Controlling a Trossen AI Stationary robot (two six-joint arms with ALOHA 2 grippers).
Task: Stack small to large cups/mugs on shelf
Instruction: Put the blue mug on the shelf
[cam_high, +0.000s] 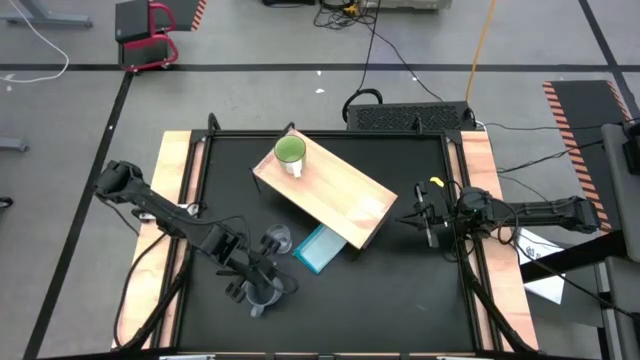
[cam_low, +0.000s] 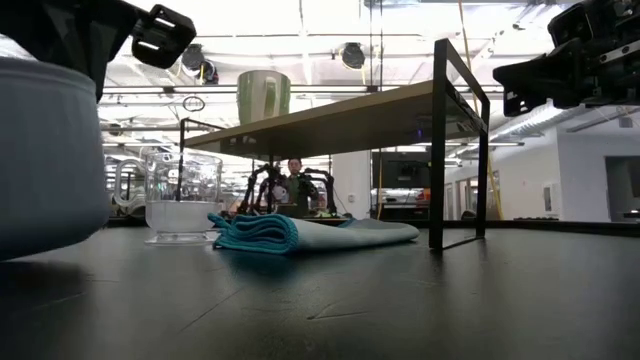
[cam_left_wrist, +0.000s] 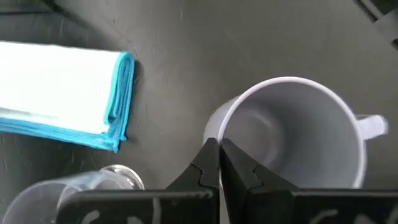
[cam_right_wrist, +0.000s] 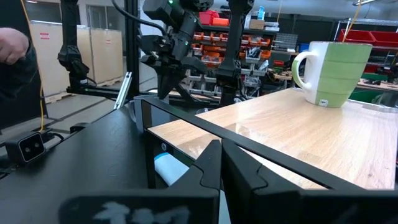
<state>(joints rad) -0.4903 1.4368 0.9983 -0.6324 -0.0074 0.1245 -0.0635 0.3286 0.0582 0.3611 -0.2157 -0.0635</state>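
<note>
Left gripper (cam_left_wrist: 221, 163) clamped on the rim of the grey-blue mug (cam_left_wrist: 292, 134), which is held just above the dark surface (cam_high: 400, 300) beside the glass cup (cam_high: 277, 240); lime-green mug (cam_high: 290, 154) upright on the shelf (cam_high: 345, 195); right gripper (cam_high: 421, 217), fingers together, beside the shelf.

Three drinking vessels: one lime-green mug (cam_high: 290, 153), one grey-blue mug (cam_left_wrist: 298, 134) and one clear glass cup (cam_low: 183, 195). One wooden shelf (cam_high: 335, 190). One folded light-blue cloth (cam_high: 321, 248). Two robot arms, each with one gripper: left gripper (cam_high: 262, 285), right gripper (cam_high: 425, 215).
</note>
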